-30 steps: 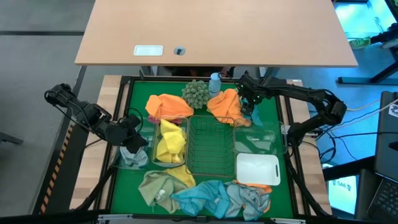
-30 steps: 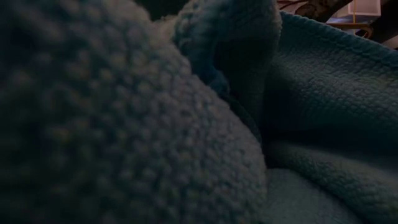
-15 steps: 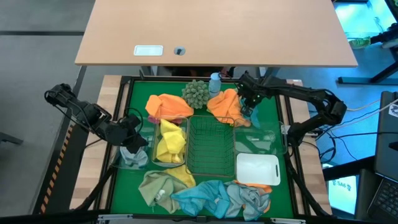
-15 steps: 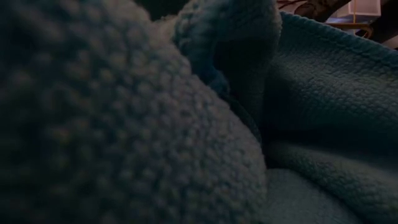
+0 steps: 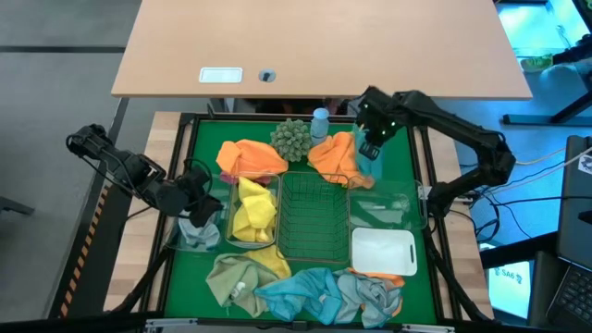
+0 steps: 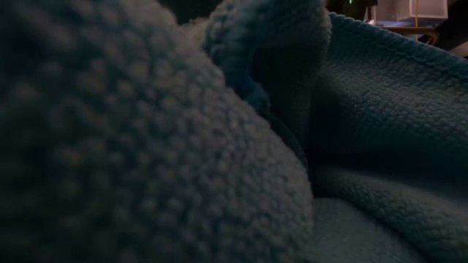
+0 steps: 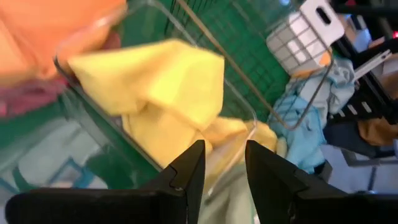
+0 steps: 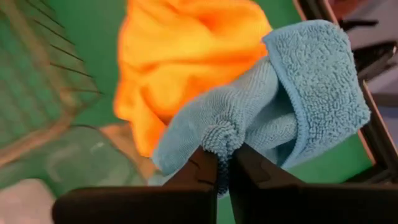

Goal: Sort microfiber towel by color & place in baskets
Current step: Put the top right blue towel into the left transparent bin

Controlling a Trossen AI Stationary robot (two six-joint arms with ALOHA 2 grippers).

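From above, the left gripper (image 5: 205, 209) hangs at the left edge of the green mat (image 5: 400, 168), over a clear bin (image 5: 197, 233) with pale cloth in it; its fingers (image 7: 186, 171) stand apart with nothing between them, a gap only the left wrist view shows plainly. Just right of it a second clear bin (image 5: 275, 185) holds yellow towels (image 5: 252, 211), which that wrist view sees close through the bin's open top. Behind lie an orange towel (image 5: 250, 157), a spiky ball (image 5: 291, 139) and a small blue bottle (image 5: 319, 120). The wire basket (image 5: 314, 217) sits mid-mat. Another orange towel (image 5: 335, 155) lies behind a third clear bin (image 5: 384, 208), with the white cutting board (image 5: 382, 250) nearer the front. The right gripper (image 5: 372, 153) is raised over the back right of the mat; from above the catch is a small blue patch, but the right wrist view shows its fingers (image 8: 202, 165) pinched on a fold of a blue towel (image 8: 298, 93), lifted over the orange one (image 8: 186, 56). Along the front edge lie mixed towels (image 5: 305, 287); one blue piece (image 6: 380, 146) fills the low view.
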